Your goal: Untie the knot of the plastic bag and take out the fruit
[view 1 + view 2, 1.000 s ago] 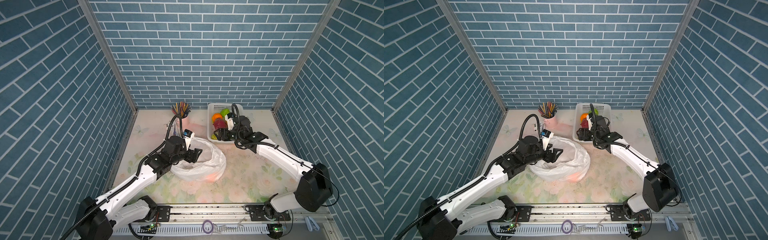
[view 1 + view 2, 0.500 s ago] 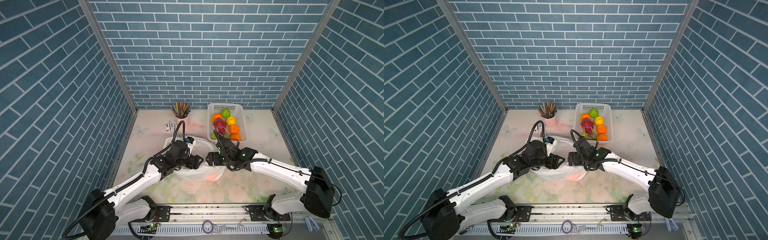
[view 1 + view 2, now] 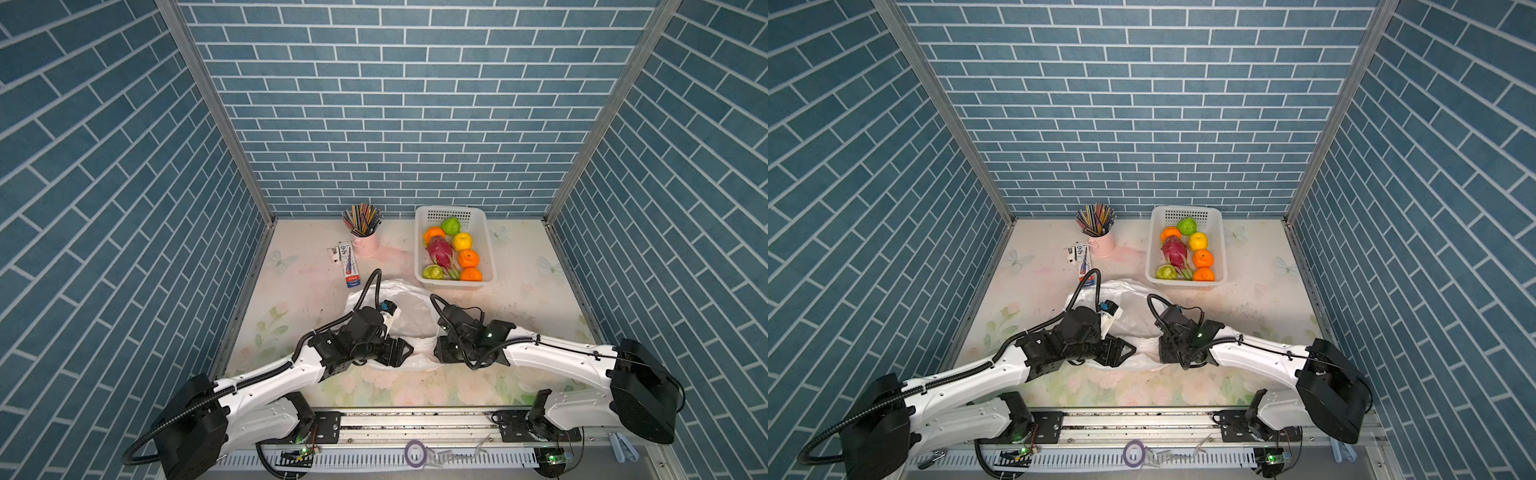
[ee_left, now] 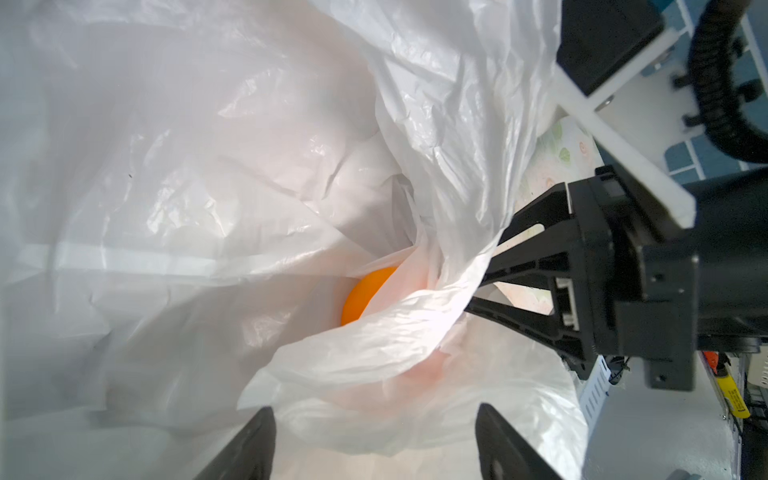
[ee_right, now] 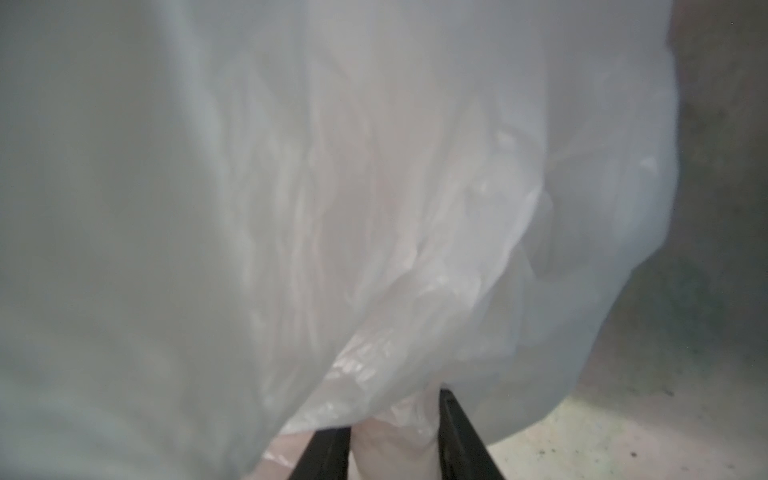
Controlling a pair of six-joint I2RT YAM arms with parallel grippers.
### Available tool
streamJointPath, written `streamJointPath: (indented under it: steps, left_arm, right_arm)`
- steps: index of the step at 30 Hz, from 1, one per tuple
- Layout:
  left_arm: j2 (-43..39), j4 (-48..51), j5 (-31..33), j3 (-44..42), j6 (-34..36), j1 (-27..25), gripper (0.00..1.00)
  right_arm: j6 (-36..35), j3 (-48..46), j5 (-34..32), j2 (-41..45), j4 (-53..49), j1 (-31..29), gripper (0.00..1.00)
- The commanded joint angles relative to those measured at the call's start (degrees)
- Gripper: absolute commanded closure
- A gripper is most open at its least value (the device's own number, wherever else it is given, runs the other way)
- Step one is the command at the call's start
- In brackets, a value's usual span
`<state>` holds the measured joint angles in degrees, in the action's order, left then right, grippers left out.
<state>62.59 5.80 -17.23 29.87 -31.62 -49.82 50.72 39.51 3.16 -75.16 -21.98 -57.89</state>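
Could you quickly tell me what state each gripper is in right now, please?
Left gripper: open, jaws spread wide over the bag.
Right gripper: closing on a fold of the bag.

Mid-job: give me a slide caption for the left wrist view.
Left gripper open over the plastic bag, an orange visible inside; the right gripper straddles a fold of the plastic.
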Motion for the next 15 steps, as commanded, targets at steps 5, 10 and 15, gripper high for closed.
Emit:
streamJointPath:
  steps: [5,10,15]
  left_arm:
    - [1.18,-4.24,1.88,-0.04,-2.57,-1.54,0.19]
    - [1.81,-4.44,5.11,1.8,-2.22,-1.53,0.18]
    - [4.4,-1.81,9.73,5.98,-1.66,-1.61,0.18]
  right_arm:
    - [-0.51,-5.78,3.8,-3.72,4.52,-1.71,0.77]
    - [-1.84,-7.02,2.12,-6.8,6.95,-3.99,0.8]
    - [-2.35,-7.69,0.09,-7.3,10.41,-4.16,0.81]
